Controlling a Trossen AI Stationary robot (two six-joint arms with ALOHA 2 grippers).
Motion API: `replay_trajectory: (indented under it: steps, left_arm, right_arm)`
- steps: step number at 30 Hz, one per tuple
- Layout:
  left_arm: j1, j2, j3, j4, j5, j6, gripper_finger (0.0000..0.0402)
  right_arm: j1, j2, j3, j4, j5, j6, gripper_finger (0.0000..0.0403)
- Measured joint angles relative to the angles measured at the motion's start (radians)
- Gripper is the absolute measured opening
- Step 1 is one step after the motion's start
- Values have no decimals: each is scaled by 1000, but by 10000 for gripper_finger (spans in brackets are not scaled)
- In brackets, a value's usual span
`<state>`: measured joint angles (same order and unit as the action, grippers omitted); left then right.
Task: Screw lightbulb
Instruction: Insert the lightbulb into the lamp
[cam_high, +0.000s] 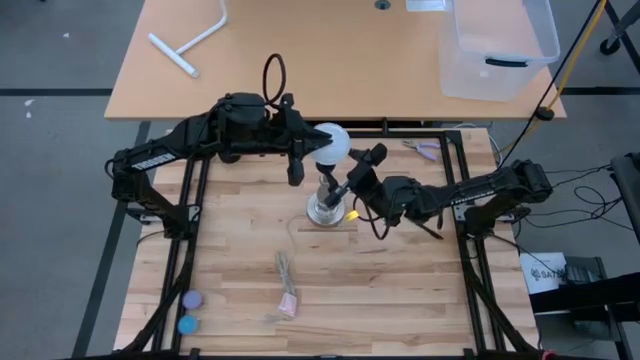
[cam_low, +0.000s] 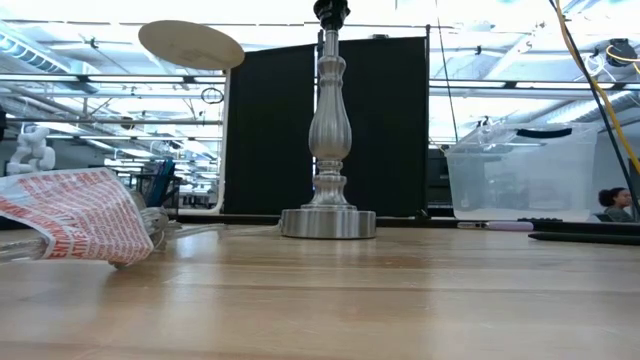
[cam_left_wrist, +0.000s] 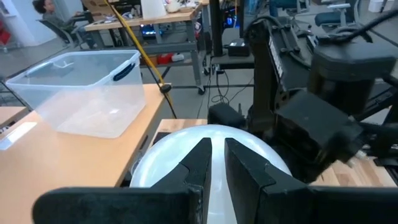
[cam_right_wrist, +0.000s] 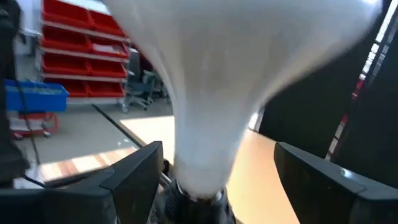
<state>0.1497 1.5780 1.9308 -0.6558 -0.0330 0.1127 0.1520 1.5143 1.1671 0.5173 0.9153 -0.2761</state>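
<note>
The lightbulb (cam_high: 334, 143), a white frosted globe on a tapering neck (cam_right_wrist: 205, 124), stands upright with its lower end in the black socket (cam_right_wrist: 194, 200) at the top of a silvery lamp post (cam_low: 328, 130). The post's round base (cam_high: 326, 211) sits on the wooden table. My left gripper (cam_left_wrist: 217, 146) reaches in from the table's left, its fingers shut, at the globe (cam_left_wrist: 165, 158). My right gripper (cam_right_wrist: 217, 180) comes from the table's right and is open. Its fingers stand on either side of the neck, apart from it. My left gripper's shut fingertips (cam_left_wrist: 202, 152) lie against the upper part of the globe (cam_left_wrist: 249, 140). They come from the table's left and slant slightly down. The fingers themselves cover the spot where they meet it. The lightbulb stays upright on the post.
A bundle of pale grey cord with a red-and-white label lies on the near part of the table, and two small discs (cam_high: 188, 311) lie near its left corner. Pliers (cam_high: 425, 150) lie at the far right. A clear bin (cam_high: 500, 45) and a white T-shaped tube (cam_high: 190, 40) are on the desk behind.
</note>
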Motion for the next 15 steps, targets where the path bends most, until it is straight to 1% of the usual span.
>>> replay_trajectory:
  steps: [5, 8, 11, 13, 15]
  left_arm:
    - [0, 0, 0, 1, -1, -1, 51]
    - [0, 0, 0, 3, -1, -3, 51]
    - [0, 0, 0, 6, -2, -4, 51]
    - [0, 0, 0, 5, -2, -5, 51]
    - [0, 0, 0, 6, -2, -8, 51]
  right_arm:
    - [-14, 0, 0, 41, -29, -44, 298]
    - [-31, 0, 0, 37, -79, -22, 297]
    - [-43, 0, 0, 26, -85, -3, 297]
    - [-48, 0, 0, 26, -93, -1, 290]
    - [-50, 0, 0, 27, -112, 2, 274]
